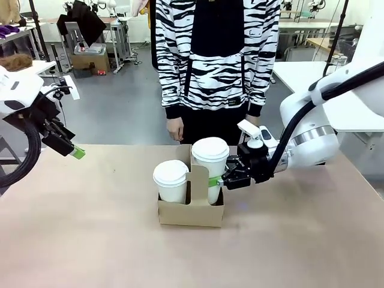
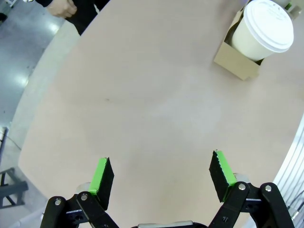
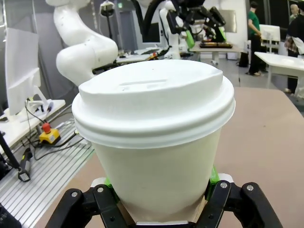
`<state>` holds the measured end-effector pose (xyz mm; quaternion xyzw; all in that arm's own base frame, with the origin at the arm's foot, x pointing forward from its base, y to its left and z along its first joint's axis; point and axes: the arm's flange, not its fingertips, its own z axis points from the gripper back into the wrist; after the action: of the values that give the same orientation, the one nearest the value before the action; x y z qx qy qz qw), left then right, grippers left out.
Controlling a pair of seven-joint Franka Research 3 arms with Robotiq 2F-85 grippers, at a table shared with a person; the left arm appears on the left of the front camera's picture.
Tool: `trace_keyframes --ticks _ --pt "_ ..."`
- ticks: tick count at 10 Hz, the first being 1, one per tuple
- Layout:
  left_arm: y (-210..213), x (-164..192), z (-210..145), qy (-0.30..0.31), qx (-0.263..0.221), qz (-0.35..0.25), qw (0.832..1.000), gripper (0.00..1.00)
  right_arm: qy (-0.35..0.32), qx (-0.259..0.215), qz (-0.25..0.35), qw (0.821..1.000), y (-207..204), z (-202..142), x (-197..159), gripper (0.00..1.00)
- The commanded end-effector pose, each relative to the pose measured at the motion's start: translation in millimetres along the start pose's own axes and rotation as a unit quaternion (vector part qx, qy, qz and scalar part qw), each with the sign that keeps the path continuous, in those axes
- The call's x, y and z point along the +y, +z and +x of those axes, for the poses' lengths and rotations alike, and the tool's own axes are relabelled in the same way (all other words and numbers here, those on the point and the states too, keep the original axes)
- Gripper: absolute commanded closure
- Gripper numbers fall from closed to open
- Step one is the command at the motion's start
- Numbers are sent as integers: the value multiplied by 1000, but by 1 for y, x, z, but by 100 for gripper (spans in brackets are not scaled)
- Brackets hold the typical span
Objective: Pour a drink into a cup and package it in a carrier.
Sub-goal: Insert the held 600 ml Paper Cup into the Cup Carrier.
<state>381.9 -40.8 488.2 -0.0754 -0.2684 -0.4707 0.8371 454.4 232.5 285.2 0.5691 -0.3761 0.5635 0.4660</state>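
Note:
The brown cardboard carrier (image 1: 191,210) stands mid-table with its handle tab upright. One lidded white paper cup sits in its hole at the front left (image 1: 171,180), and another is held raised, partway into the hole at the back right. My right gripper (image 1: 215,181) is shut on the lower wall of that back right cup (image 3: 156,142), its green pads (image 3: 212,176) pressing both sides. My left gripper (image 1: 77,152) hangs open above the table's left edge, nothing between its fingers (image 2: 161,178). From it, the near cup (image 2: 263,28) and carrier (image 2: 237,64) lie far off. The drink and its jug are out of view.
A person in a striped top (image 1: 216,54) stands at the table's far side, one hand (image 1: 174,128) hanging by the edge. Bare tabletop (image 1: 90,228) stretches to the left of and in front of the carrier.

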Motion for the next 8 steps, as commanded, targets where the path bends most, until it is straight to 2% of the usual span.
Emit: trace_keyframes --ticks 1,7,8 --pt "2 0 -1 -4 -3 -3 1000 0 14 13 15 1000 -1 -9 -9 24" --pt "2 0 -1 -4 -3 -3 1000 0 8 26 40 999 4 -38 -19 24" --pt "2 0 -1 -4 -3 -3 1000 0 13 37 46 998 7 -39 -19 0"
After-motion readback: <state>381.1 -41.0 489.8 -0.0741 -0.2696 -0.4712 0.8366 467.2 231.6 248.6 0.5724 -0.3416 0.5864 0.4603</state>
